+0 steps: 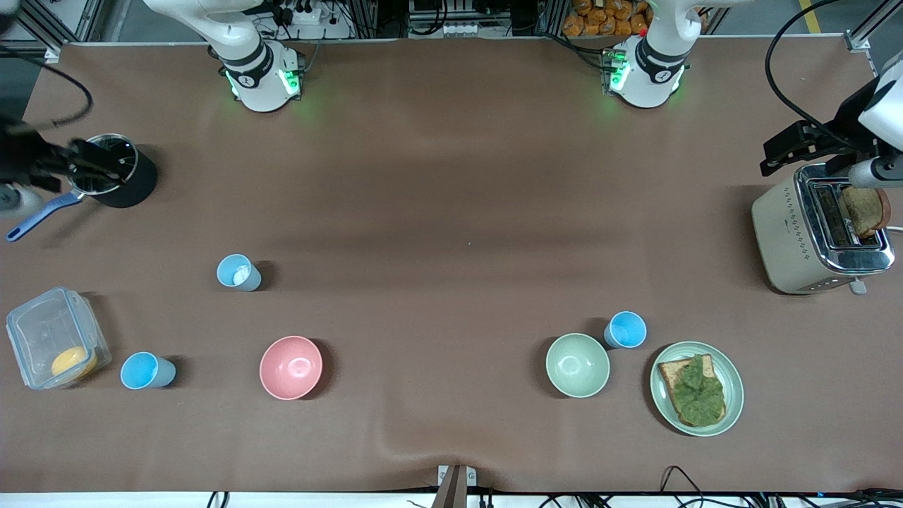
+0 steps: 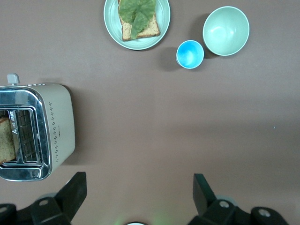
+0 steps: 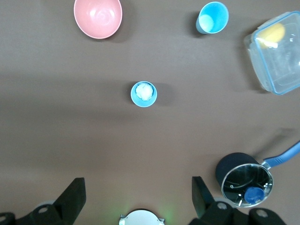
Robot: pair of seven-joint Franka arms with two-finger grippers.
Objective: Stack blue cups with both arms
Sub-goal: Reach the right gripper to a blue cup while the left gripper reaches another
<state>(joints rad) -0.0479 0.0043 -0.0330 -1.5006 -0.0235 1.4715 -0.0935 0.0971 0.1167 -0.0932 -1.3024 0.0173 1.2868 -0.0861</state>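
Three blue cups stand upright on the brown table. A paler cup (image 1: 238, 272) with a whitish inside stands toward the right arm's end, also in the right wrist view (image 3: 144, 93). A brighter cup (image 1: 147, 371) stands nearer the camera beside a clear box, also in the right wrist view (image 3: 213, 18). A third cup (image 1: 625, 329) stands beside the green bowl (image 1: 577, 365), also in the left wrist view (image 2: 190, 54). My left gripper (image 1: 790, 148) (image 2: 139, 190) is open and empty, high over the table beside the toaster. My right gripper (image 1: 85, 164) (image 3: 138, 192) is open and empty, high over the table beside the black pot.
A pink bowl (image 1: 291, 367) sits near the front. A plate (image 1: 734, 395) holds toast with lettuce. A toaster (image 1: 783, 233) holding bread stands at the left arm's end. A black pot (image 1: 134, 187) and a clear box (image 1: 42, 331) stand at the right arm's end.
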